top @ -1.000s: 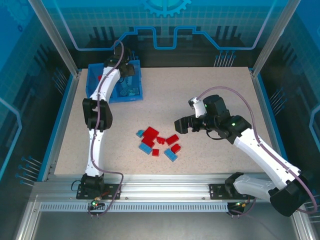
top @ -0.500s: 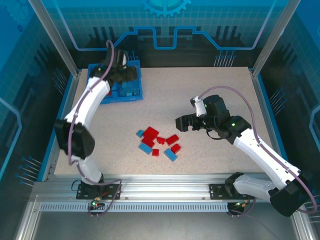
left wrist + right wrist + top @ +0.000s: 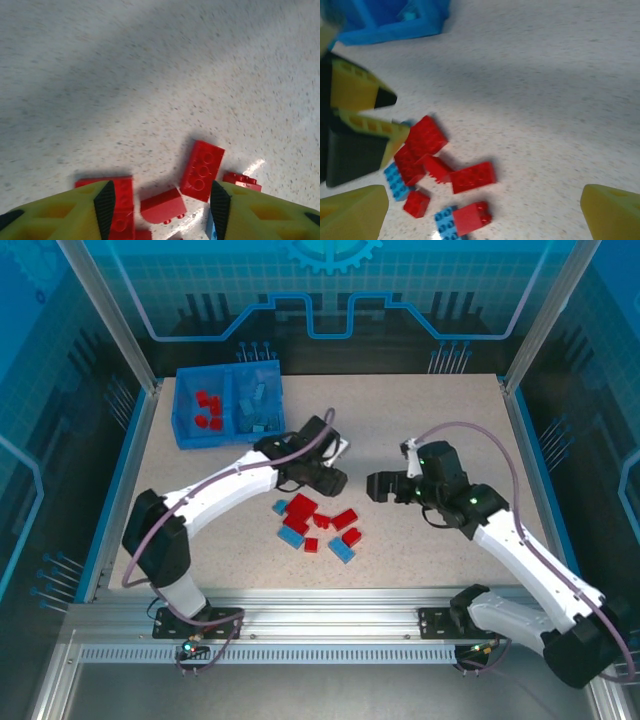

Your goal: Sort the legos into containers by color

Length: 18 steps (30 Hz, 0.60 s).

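Observation:
Loose red and light blue legos (image 3: 315, 525) lie in a pile at the table's middle. The blue bin (image 3: 232, 430) stands at the far left; its left compartment holds red bricks (image 3: 206, 410), its right one light blue bricks (image 3: 260, 408). My left gripper (image 3: 335, 480) hovers open over the pile's upper edge. In the left wrist view its fingers (image 3: 105, 205) straddle a small red brick (image 3: 162, 205), with a longer red brick (image 3: 202, 163) just beyond. My right gripper (image 3: 378, 487) hangs open, right of the pile, nothing between its fingers (image 3: 350, 212). The right wrist view shows the pile (image 3: 472, 176) and the left gripper (image 3: 365, 115).
The speckled table (image 3: 420, 420) lies bare at the right and far side. A blue raised rim (image 3: 115, 490) runs along the table's left edge. The two grippers are close together, a short gap apart above the pile. The bin's corner (image 3: 395, 20) appears at the right wrist view's top left.
My left arm has swung from over the bin down to the lego pile, its gripper open. The right gripper has shifted slightly right and away from the pile.

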Available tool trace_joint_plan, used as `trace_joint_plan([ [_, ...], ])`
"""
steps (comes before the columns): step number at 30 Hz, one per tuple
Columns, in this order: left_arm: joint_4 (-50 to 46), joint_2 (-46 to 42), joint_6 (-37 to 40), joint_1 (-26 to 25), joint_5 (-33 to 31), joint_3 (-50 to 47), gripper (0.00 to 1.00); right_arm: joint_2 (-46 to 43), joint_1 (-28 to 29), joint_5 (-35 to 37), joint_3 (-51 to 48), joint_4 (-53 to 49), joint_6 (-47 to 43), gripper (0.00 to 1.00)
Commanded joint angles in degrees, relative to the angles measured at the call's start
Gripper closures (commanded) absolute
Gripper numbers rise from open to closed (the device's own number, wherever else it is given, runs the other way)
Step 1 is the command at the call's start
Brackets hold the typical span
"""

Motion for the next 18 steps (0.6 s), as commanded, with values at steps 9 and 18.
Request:
trace_joint_plan([
  [9,-0.3,14.6,8.7,-4.8,4.9,3.9,0.37,-12.9,-4.0,8.2,-6.4,-4.9,3.9,0.0],
  [18,0.1,20.2,9.1,-4.7,5.5,5.6,0.37,-11.6,-4.1,6.2,-6.1,-4.7,4.1,0.0],
])
